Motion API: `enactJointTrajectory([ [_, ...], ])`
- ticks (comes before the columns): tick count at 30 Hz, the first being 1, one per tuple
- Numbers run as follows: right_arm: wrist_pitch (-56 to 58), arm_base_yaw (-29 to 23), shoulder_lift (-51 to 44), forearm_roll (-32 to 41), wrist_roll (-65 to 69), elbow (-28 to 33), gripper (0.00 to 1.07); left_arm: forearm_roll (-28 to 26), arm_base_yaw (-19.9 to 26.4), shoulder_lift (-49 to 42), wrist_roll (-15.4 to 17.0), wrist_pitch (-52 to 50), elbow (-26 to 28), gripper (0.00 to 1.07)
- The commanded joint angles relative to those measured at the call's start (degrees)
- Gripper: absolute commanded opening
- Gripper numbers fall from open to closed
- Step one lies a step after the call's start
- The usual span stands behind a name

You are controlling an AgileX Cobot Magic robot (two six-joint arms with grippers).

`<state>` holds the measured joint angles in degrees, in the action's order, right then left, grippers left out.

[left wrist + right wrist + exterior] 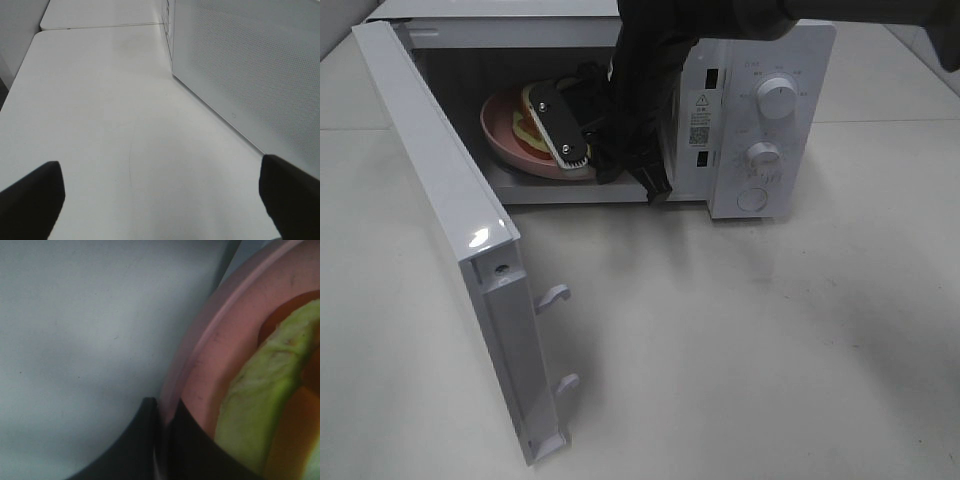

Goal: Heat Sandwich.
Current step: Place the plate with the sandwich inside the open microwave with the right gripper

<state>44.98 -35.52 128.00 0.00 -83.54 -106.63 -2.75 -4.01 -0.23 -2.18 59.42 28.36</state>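
The left gripper hangs over the table with jaws spread wide and empty, while the microwave, its door swung open leftward, holds the sandwich on a pink plate, whose right rim the right gripper pinches with closed jaws.

The right claw hides much of the sandwich and pink plate. Of the left claw only two fingertips show, cropped at the edge. The dial labels on the microwave are illegible.
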Motion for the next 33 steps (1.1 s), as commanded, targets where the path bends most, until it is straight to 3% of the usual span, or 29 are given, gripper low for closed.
enactJointTrajectory([
  [1, -0.8, 0.1, 1.7, 0.0, 1.0, -2.8, 0.03, 0.1, -0.2, -1.5, -0.1, -0.5, -0.1, 1.01],
  [22, -4.2, 1.9, 5.8, 0.0, 4.5, -6.2, 0.07, 0.1, -0.2, -1.5, -0.1, -0.5, -0.1, 1.01],
  [26, -4.2, 1.9, 5.8, 0.0, 4.5, -6.2, 0.14, 0.1, -0.2, -1.5, -0.1, -0.5, -0.1, 1.01],
  [29, -4.5, 1.9, 5.8, 0.0, 5.4, -6.2, 0.33, 0.1, -0.2, -1.5, -0.1, -0.5, -0.1, 1.01],
  [30, -4.5, 1.9, 5.8, 0.0, 5.4, -6.2, 0.33, 0.1, -0.2, -1.5, -0.1, -0.5, -0.1, 1.01],
  [31, -5.1, 1.9, 5.8, 0.0, 6.4, -6.2, 0.45, 0.1, -0.2, -1.5, -0.1, -0.5, -0.1, 1.01],
  [33, -5.7, 1.9, 5.8, 0.0, 8.3, -6.2, 0.57, 0.1, -0.2, -1.5, -0.1, -0.5, -0.1, 1.01],
])
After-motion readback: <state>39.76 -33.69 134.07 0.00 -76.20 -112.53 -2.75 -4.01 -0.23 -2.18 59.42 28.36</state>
